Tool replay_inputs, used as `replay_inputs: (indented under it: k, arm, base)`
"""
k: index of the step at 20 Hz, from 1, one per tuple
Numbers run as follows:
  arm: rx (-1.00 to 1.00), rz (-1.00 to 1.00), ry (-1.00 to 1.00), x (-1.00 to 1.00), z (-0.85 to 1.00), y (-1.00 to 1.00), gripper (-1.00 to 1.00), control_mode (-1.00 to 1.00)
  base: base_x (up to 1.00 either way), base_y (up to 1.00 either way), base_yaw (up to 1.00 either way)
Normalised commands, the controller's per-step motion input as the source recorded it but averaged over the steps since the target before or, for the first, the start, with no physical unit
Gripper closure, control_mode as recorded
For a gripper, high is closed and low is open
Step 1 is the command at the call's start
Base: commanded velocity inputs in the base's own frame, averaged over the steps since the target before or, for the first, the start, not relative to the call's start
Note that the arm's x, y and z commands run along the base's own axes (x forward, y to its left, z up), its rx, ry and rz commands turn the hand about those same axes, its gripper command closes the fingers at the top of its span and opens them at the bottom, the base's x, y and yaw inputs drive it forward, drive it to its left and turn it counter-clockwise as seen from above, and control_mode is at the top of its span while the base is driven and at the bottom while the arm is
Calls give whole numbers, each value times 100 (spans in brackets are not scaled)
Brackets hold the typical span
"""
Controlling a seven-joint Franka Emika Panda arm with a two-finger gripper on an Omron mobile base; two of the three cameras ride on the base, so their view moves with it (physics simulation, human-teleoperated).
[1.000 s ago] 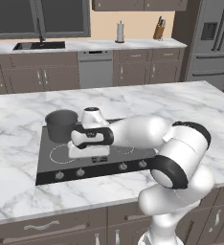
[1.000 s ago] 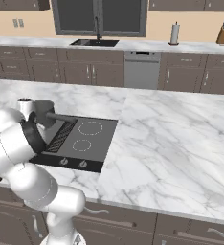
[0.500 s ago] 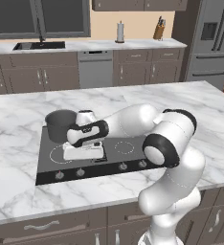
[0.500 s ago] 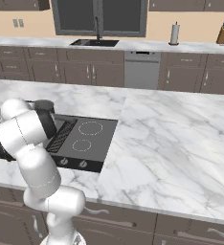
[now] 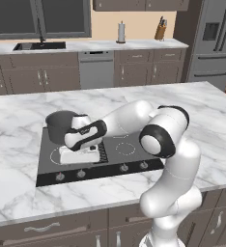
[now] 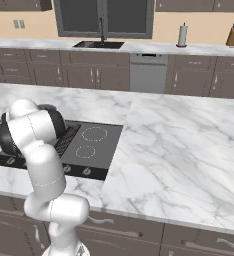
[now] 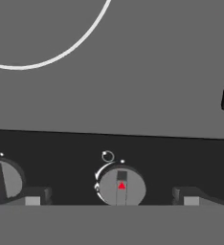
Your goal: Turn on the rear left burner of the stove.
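Hand (image 7: 112, 198) spread, low over stove (image 5: 129, 136) front knob (image 7: 121, 186) (island marble); saucepan (image 5: 61, 126) rear left.

Stove (image 5: 129, 144): smooth dark grey glass top, matt look, thin white painted ring (image 7: 61, 45) on it. Black front strip (image 7: 181, 153) darker, flat finish. Knob (image 7: 121, 186): grey, metal-like, dull sheen, red triangle mark. Saucepan (image 5: 62, 126): dark grey metal, matt. Island counter (image 6: 189, 150): white marble, grey veins, polished. Cabinet fronts (image 5: 52, 77): brown wood-look, matt, metal handles. Robot arm (image 5: 129, 118): glossy white plastic shell, dark joints.
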Motion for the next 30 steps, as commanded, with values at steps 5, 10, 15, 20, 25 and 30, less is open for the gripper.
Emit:
replay_inputs:
  k: [5, 10, 15, 20, 25, 30]
  arm:
    - [0, -1, 0, 0, -19, 0, -100, -100]
    - [0, -2, 0, 0, -21, 0, -100, -100]
    - [0, -2, 0, -1, -17, 0, -100, -100]
    - [0, -2, 0, -15, -16, 0, 100, -100]
    - [0, -1, 0, -78, -13, 0, 100, -100]
    - [0, -2, 4, -65, -18, 0, 100, -100]
  base:
    - [0, 0, 0]
    - [0, 0, 0]
    - [0, 0, 0]
    - [0, 0, 0]
    - [0, 0, 0]
    - [0, 0, 0]
